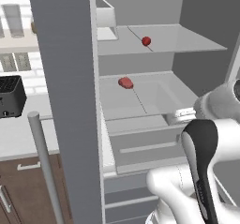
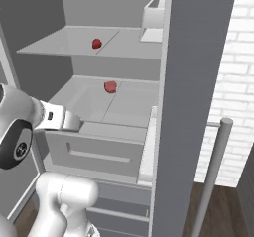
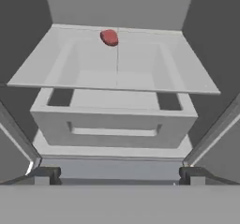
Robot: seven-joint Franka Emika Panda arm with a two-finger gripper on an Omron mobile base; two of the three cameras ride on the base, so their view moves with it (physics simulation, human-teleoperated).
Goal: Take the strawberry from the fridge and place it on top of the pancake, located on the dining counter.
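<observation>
The fridge (image 1: 65, 78) stands open, its pale shelves showing. On the upper shelf sits the strawberry (image 1: 146, 41) (image 2: 96, 43), tiny and bright red. A larger, duller red lump (image 1: 125, 82) (image 2: 110, 86) (image 3: 109, 37) lies at the back of the lower shelf. My gripper (image 3: 119, 175) (image 1: 185, 114) (image 2: 72, 122) is open with nothing between its fingers. It hovers in front of the lower shelf's edge, above the pulled-out drawer (image 3: 112, 124), well below and short of the strawberry. The pancake and the dining counter are out of view.
Both fridge doors (image 2: 193, 57) stand open on either side of me, each with a long bar handle (image 1: 44, 167) (image 2: 218, 171). A door bin (image 2: 155, 18) juts out beside the upper shelf. A black appliance (image 1: 10, 96) sits on the wall counter to the left.
</observation>
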